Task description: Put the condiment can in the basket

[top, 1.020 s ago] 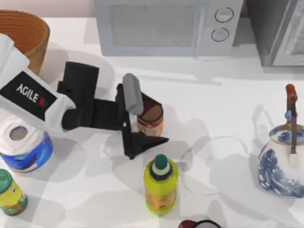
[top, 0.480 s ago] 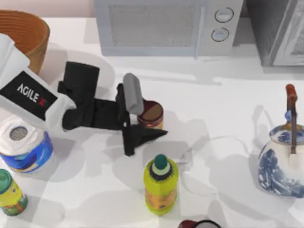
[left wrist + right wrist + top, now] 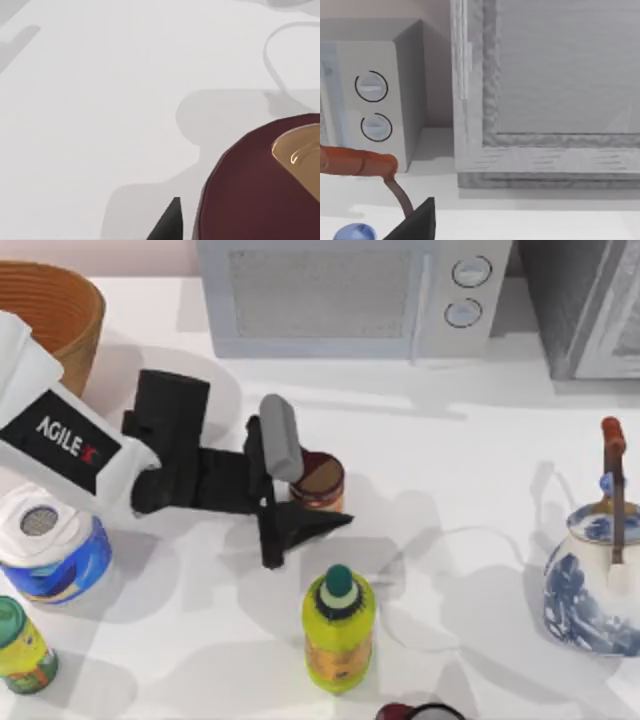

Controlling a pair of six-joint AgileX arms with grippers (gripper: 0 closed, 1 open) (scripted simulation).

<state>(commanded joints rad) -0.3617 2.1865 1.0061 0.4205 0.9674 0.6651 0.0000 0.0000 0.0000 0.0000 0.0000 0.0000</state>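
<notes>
Maroon-topped and orange-brown about the label, the condiment can (image 3: pixel 318 482) stands upright on the white counter (image 3: pixel 470 470), left of centre in the top view and in front of the microwave (image 3: pixel 355 295). The left gripper (image 3: pixel 300 488) reaches in from the left and brackets the can: the grey finger (image 3: pixel 279 436) lies along the can's far-left edge and the black finger (image 3: pixel 300 527) sits just at its near side, the jaws drawn in to about the can's width. Both fingers appear to be touching the can; whether the hold is firm cannot be told. In the left wrist view the can's maroon top (image 3: pixel 260 185), with a golden patch at its middle, sits close to the camera, and a black fingertip (image 3: pixel 167 222) shows just beside it over the counter. The basket (image 3: pixel 48 310), tan-brown woven wicker, stands at the counter's far-left corner, well apart from the can, with the left arm's white body (image 3: pixel 55 440) between the two. A yellow-green bottle (image 3: pixel 338 630) with a green cap stands near the can on its near side, not touching it. A blue-and-white paper roll (image 3: pixel 48 545) and a green-lidded can (image 3: pixel 22 648) stand at the left edge. A blue-and-white teapot (image 3: pixel 598 570) with a red-brown handle stands at the right edge. The right wrist view takes in the microwave's two dials (image 3: pixel 372 105), the teapot's handle (image 3: pixel 355 162) and a grey cabinet (image 3: pixel 545 90); one dark tip of the right gripper (image 3: pixel 417 222) shows there, and its opening cannot be told.
</notes>
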